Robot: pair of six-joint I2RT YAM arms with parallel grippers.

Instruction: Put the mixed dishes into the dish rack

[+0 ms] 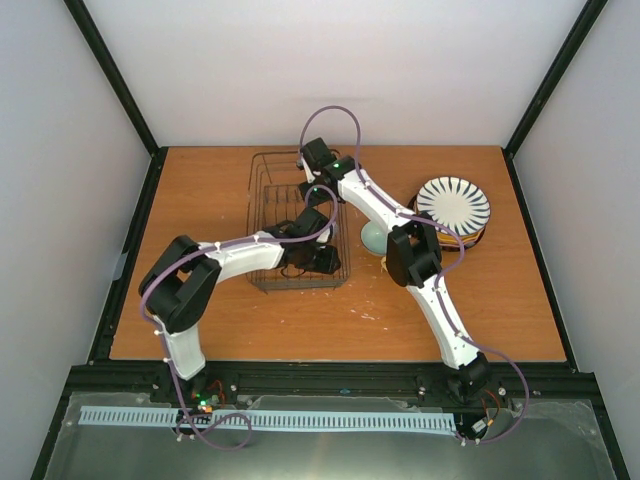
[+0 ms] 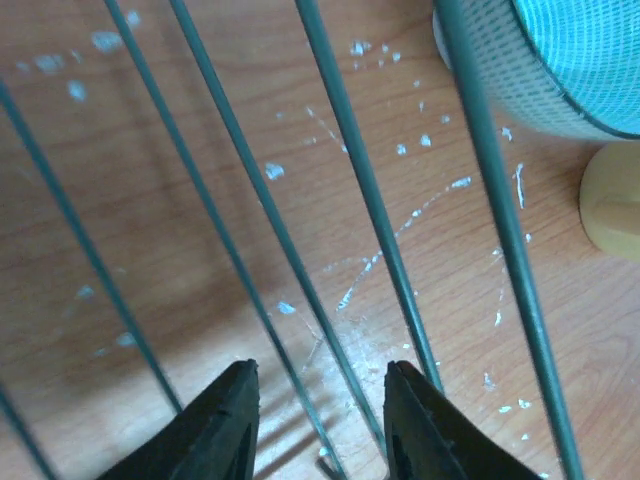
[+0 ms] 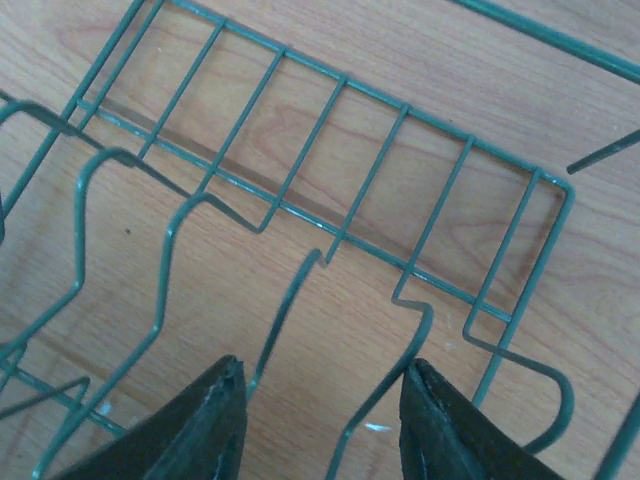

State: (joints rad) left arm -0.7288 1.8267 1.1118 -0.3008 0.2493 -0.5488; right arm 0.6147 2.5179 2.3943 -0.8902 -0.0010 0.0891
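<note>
The dish rack [image 1: 270,200] is a dark wire basket at the table's middle, with no dishes in it. My left gripper [image 1: 322,260] is open and empty, low over the rack's near right part; the left wrist view shows the gripper [image 2: 322,378] just above the rack's wires [image 2: 370,190]. My right gripper [image 1: 313,190] is open and empty over the rack's far part; the right wrist view shows the gripper [image 3: 322,372] above the divider wires [image 3: 300,215]. The pale blue-green bowl [image 1: 374,236] [image 2: 570,50] and the yellow mug [image 2: 612,200] sit just right of the rack. The striped plate [image 1: 453,204] tops a stack at the right.
An orange-yellow plate edge [image 1: 472,240] shows under the striped plate; the dark rim of another plate shows below it. The right arm's elbow [image 1: 412,252] hangs over the table between the bowl and the plate stack. White scuff marks [image 2: 350,295] dot the wooden table.
</note>
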